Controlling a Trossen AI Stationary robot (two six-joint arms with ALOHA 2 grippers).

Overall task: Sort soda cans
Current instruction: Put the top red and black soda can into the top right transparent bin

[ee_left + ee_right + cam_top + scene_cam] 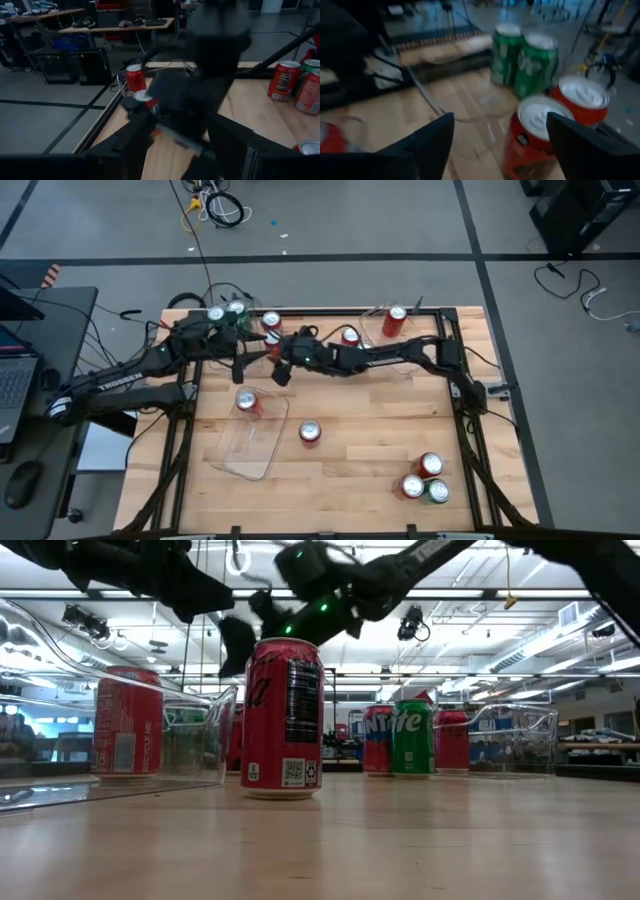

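Red cans [542, 132] stand paired beside two green cans [525, 57] at the table's far edge, apparently grouped by colour. Your right gripper [495, 137] hangs just above them, fingers spread and empty. Your left gripper [243, 348] waits alongside; its grip cannot be told.

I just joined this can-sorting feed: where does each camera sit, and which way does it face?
High: overhead, straight down on the table; both arms show.
Low: table height, level across at a red can; arms overhead.
Left wrist: faces the right arm, red cans beyond.
Right wrist: past its open tool at two green cans.
Shared: the green pair also shows from overhead.
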